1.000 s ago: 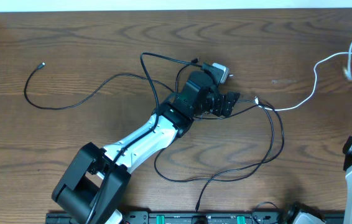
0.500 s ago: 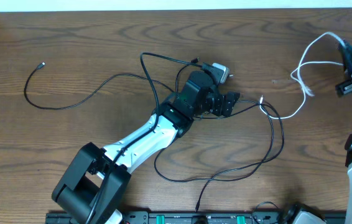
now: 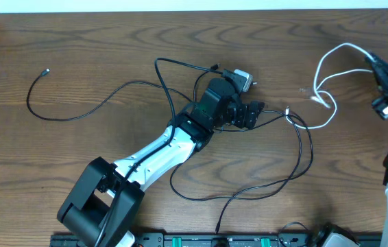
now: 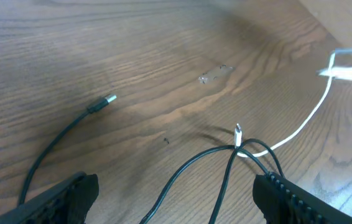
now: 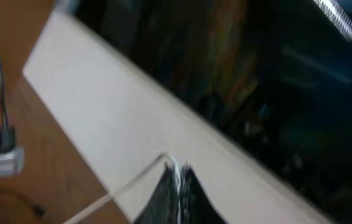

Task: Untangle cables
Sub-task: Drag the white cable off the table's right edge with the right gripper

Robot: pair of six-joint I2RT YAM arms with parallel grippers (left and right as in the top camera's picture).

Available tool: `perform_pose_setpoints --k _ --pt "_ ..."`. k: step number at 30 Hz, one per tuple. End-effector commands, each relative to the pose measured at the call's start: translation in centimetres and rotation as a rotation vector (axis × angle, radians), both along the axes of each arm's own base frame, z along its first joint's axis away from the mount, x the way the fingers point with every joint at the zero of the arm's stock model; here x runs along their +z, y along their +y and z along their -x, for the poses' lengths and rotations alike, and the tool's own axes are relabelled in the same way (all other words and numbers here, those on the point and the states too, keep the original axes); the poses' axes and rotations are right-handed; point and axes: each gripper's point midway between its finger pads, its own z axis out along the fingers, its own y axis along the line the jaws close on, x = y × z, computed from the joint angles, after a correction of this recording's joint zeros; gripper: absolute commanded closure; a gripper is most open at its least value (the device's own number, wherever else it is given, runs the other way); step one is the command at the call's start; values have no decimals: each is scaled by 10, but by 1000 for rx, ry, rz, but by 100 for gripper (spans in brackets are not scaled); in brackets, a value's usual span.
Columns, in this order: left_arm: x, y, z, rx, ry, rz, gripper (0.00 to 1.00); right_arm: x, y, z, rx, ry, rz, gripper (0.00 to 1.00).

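While your left arm is reaching out over the middle of the table [image 3: 77,34], the left gripper [image 3: 254,114] is hanging with its jaws wide apart, clamping nothing. In the left wrist view its fingers [image 4: 64,196] are standing either side of the tangle and are not touching any cord.

The black cables [image 3: 64,119] are lying flat on the wood. One is trailing off to the far left and ending in a small plug. Others are looping around and under the left arm and sweeping out in a big curve to its right. A grey wrist camera is sitting on the left arm. One black plug [image 4: 103,101] is lying free on the left of the wrist view.

The white cable [image 3: 331,122] is running from the crossing just right of the left gripper, where its short plug end [image 4: 238,131] is sticking up among two black strands. From there it is arcing right and back up in loops toward the far right edge.

The right gripper [image 3: 375,63] is sitting at that far right edge with its jaws together, pinching the white cable. The right wrist view is blurred, but you are seeing the white line entering the closed tips [image 5: 177,180]. That stretch appears to be riding above the table, though you cannot tell for certain.
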Motion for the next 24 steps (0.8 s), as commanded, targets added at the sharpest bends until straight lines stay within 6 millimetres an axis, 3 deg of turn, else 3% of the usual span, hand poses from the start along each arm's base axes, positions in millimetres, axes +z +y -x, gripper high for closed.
perform_pose_setpoints --k 1,13,15,18,24 --pt "5 0 -5 10 -9 5 16 36 -6 19 -3 -8 -65 99" --pt "5 0 -5 10 -9 5 16 137 -47 49 -227 -155 -30 99" --pt "5 0 -5 10 -9 5 15 145 -48 50 -232 -171 -27 99" --pt "5 0 -5 10 -9 5 16 143 -51 45 -226 -129 -48 99" --pt "5 0 -5 10 -9 5 16 97 -85 9 -252 109 -179 99"
